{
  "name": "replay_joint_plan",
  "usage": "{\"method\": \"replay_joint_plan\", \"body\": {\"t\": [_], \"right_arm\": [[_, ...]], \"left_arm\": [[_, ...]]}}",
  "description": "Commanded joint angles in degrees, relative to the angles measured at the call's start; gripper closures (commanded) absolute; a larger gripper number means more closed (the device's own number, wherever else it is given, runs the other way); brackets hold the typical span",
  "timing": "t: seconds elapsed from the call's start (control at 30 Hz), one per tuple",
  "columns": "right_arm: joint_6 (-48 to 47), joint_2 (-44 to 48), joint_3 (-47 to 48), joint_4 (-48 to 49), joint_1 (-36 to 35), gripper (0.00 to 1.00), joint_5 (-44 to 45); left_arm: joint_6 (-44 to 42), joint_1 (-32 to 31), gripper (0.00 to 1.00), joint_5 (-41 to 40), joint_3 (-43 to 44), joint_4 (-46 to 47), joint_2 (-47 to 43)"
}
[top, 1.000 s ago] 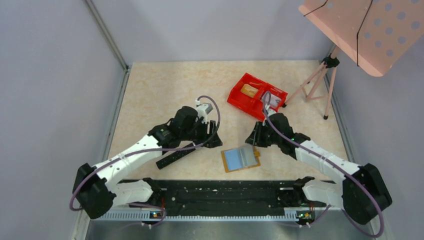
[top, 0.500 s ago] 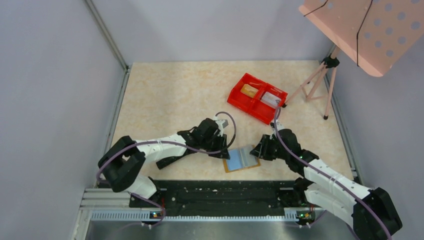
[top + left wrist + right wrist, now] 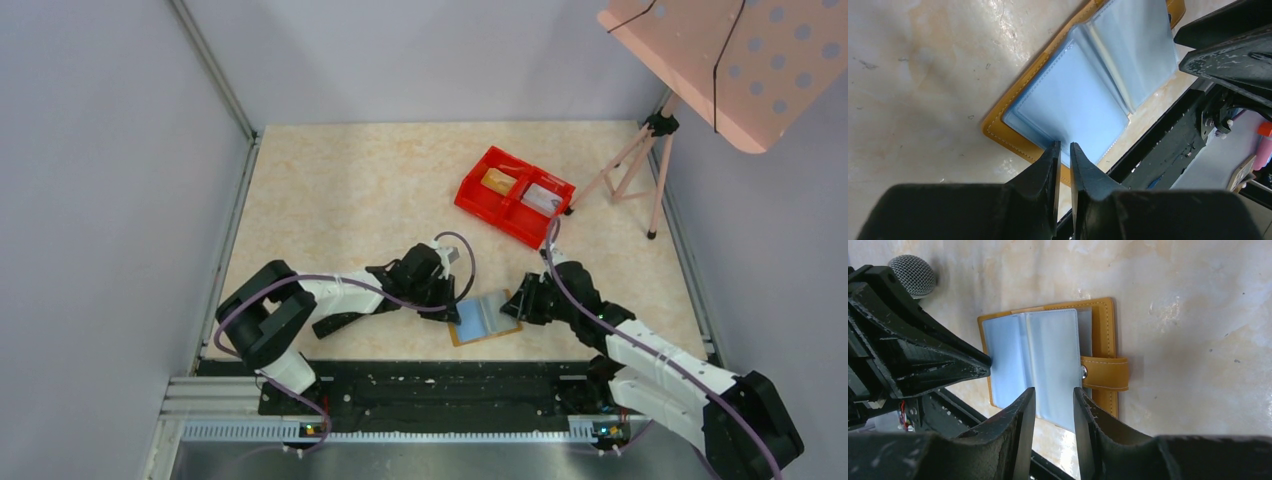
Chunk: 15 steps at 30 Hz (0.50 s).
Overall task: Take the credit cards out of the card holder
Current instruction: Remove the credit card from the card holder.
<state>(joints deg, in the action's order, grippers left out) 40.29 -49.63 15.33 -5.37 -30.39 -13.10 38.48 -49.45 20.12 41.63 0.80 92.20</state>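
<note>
Jaws of both arms sit at the card holder (image 3: 483,317), which lies open and flat on the bench (image 3: 340,190) near its front edge, tan cover down and light-blue plastic sleeves facing up. The left gripper (image 3: 447,305) meets the holder's left side. In the left wrist view its jaws (image 3: 1063,150) are drawn to a thin slit at the corner of a blue sleeve (image 3: 1073,100) and seem to pinch that edge, though the view is too tight to be sure. The right gripper (image 3: 522,305) is at the holder's right side. In the right wrist view its jaws (image 3: 1053,400) stand moderately apart, one finger on either side of a sleeve page (image 3: 1053,355), with clear space between the fingers and the page, so they hold nothing. A tan strap (image 3: 1105,373) with a metal snap lies across the holder's right edge, just beside the right finger. Well apart, toward the far right of the bench, a red two-compartment tray (image 3: 470,200) holds two credit cards: a yellow-gold card (image 3: 497,180) in its left compartment and a pale grey card (image 3: 543,198) in its right. A pink tripod (image 3: 630,170) stands beside the tray.
</note>
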Motion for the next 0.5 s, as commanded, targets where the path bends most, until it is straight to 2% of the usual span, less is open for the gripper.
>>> {"method": "replay_joint_plan", "body": {"t": [0.0, 0.47], "right_arm": [[0.31, -1.18, -0.31, 2.39, -0.82, 0.66, 0.42], [-1.67, -0.65, 2.75, -2.68, -0.81, 0.65, 3.71]], "left_arm": [[-0.41, -0.47, 0.82, -0.39, -0.73, 2.28, 1.28], [-1.11, -0.73, 0.83, -1.04, -1.06, 1.36, 2.1]]}}
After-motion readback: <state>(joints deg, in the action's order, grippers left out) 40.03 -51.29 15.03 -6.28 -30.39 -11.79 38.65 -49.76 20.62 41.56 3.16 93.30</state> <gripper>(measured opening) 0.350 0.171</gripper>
